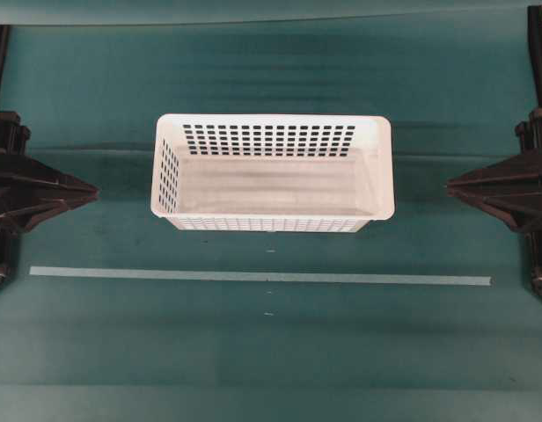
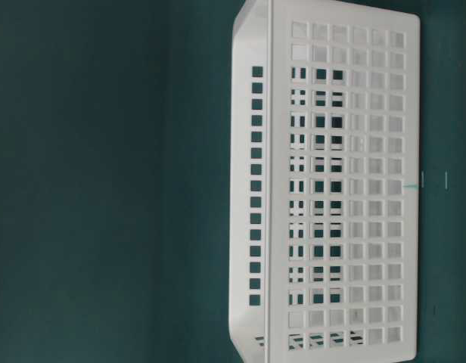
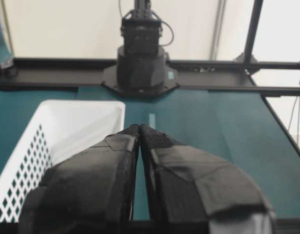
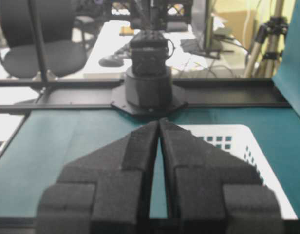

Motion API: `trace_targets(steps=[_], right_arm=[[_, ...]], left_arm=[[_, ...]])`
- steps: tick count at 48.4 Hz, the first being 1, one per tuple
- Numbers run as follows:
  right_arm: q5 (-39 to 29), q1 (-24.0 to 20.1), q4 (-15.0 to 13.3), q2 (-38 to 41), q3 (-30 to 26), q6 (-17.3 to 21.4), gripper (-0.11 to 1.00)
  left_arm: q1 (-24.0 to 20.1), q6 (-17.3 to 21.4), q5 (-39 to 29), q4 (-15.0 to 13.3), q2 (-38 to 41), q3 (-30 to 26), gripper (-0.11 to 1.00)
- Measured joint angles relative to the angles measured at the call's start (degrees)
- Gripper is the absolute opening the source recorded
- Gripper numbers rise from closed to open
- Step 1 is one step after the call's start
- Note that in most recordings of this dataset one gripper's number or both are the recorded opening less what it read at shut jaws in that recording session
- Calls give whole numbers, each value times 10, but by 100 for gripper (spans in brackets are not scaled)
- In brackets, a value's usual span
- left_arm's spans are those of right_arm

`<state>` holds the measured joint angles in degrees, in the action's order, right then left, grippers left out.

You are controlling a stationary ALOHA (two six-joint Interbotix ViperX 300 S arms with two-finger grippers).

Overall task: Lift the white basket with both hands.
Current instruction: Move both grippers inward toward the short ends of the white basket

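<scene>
The left gripper is seen closed, its padded fingertips meeting at the tip with only a thin slit behind them, and nothing is held. The right gripper is likewise closed and empty. In the overhead view both are parked at the table's side edges, well apart from the white basket, with bare surface between.

The basket is placed upright at mid-table, slightly toward the far side. A pale tape strip is laid across the teal table covering just in front of it. Nothing is seen between either gripper and the basket.

The basket is rectangular, of white plastic, with a rounded rim, walls pierced by rows of small rectangular holes, and a solid floor. The fingers are angular, black and matte.
</scene>
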<state>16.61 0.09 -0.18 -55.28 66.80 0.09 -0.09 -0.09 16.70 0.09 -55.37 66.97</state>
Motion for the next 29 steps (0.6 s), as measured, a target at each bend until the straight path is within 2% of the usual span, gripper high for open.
trace_targets(steps=[3, 8, 16, 19, 25, 29], right_arm=[[-2, 0, 4, 1, -3, 5, 10], [-32, 6, 41, 7, -21, 27, -2], [-137, 39, 93, 32, -68, 81, -4], [-182, 52, 105, 49, -100, 113, -4], [-264, 82, 110, 90, -168, 184, -4], [-305, 103, 111, 118, -201, 240, -4]], left_arm=[[0, -14, -18, 4, 3, -11, 9], [-2, -33, -52, 6, 11, -35, -2], [-12, -62, -76, 7, 24, -62, -4], [-22, -89, -80, 7, 27, -74, -5], [-47, -163, -104, 7, 36, -99, -5], [-69, -247, -139, 7, 47, -120, -5]])
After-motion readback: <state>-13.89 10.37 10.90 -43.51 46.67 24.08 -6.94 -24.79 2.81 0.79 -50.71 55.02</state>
